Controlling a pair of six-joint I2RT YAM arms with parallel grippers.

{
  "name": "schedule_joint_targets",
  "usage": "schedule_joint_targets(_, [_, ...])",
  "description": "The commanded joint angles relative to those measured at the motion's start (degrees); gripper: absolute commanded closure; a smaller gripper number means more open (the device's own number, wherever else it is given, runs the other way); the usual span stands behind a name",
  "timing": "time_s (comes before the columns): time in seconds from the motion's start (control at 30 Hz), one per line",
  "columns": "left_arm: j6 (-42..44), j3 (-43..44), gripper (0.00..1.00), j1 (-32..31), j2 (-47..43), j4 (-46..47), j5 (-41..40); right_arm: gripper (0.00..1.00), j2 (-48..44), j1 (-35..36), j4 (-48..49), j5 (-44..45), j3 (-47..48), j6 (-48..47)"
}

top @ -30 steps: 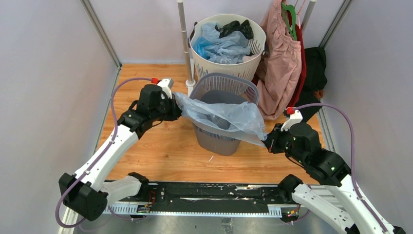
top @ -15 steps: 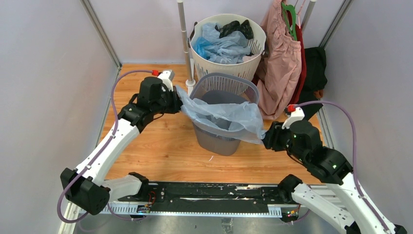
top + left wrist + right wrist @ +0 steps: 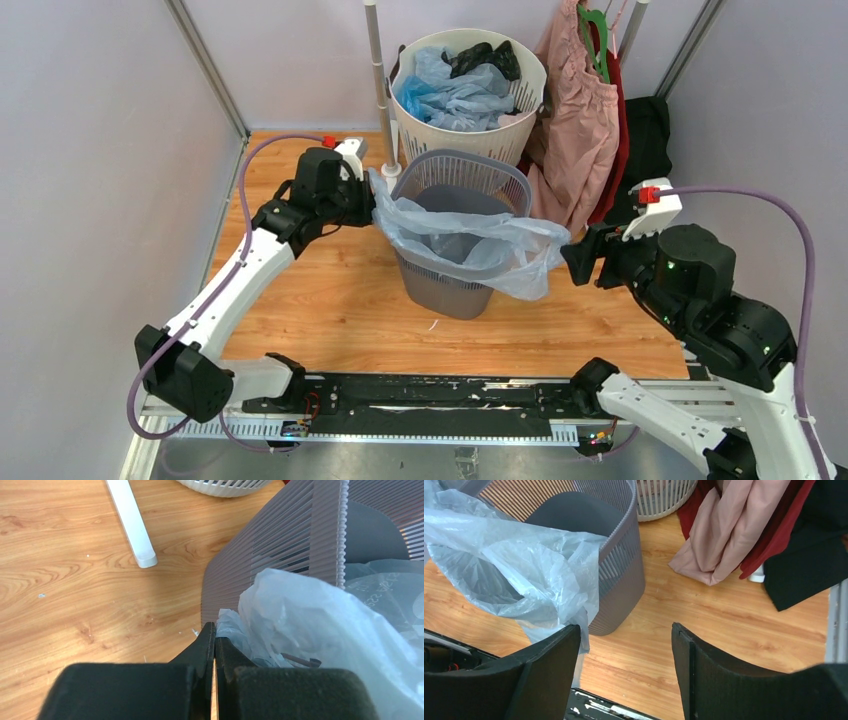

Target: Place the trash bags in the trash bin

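I count two arms, one grey bin (image 3: 455, 290) and one white basket (image 3: 528, 75). There is one big blue bag (image 3: 470, 235) out in the open. More crumpled bags (image 3: 450, 98) sit in the white basket, blue ones with some black plastic on top, and I cannot count them in that heap. The big blue bag lies across the mouth of the grey bin. Its middle sags down inside and its right end hangs over the outside wall. My left gripper (image 3: 215, 636) is pinched tight on the bag's left corner, just beside the bin's left rim, and holds that corner up. My right gripper (image 3: 625, 629) has its jaws spread wide with nothing between them. The loose right end of the bag hangs just beside its left finger (image 3: 559, 650). The grey bin stands on the wooden floor (image 3: 330, 300), and the white basket is right behind it, touching or nearly so. One white pole (image 3: 380, 85) stands at the bin's back left, close to my left gripper. One pink cloth (image 3: 575, 130) hangs from a green hanger (image 3: 596, 28) just right of the bin, with a red cloth (image 3: 774, 545) and a black cloth (image 3: 650, 140) behind it. The bag itself covers the front half of the bin's mouth.
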Motion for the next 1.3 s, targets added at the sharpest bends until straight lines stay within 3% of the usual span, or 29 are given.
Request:
schedule_joint_targets(0.0, [1.6, 2.9, 1.0, 0.5, 1.0, -1.1, 0.4, 0.29, 1.4, -0.5, -4.4, 0.4, 5.2, -5.4])
schedule_joint_targets(0.3, [2.9, 5.2, 1.0, 0.5, 1.9, -3.6, 0.7, 0.34, -0.6, -0.5, -8.1, 2.3, 8.6, -7.6])
schedule_joint_targets(0.4, [3.7, 6.7, 1.0, 0.5, 2.6, -5.1, 0.5, 0.34, -0.5, -0.5, -5.4, -7.0, 9.6, -11.3])
schedule_joint_targets(0.63, [5.4, 8.9, 1.0, 0.5, 4.7, -7.7, -0.7, 0.31, 11.0, -0.5, -7.2, -29.8, 21.3, -18.9])
schedule_joint_targets(0.9, [6.3, 9.4, 1.0, 0.5, 6.2, -9.1, -0.9, 0.27, 20.3, -0.2, -3.4, -35.0, 26.8, -27.1])
schedule_joint_targets(1.03, [6.3, 10.0, 1.0, 0.5, 6.7, -9.5, -0.9, 0.27, 24.8, 4.2, -2.7, -30.7, 28.5, -29.8])
schedule_joint_targets(1.27, [6.4, 10.6, 1.0, 0.5, 6.9, -9.9, -0.9, 0.25, 32.4, 20.9, -4.6, -12.7, 31.8, -35.4])
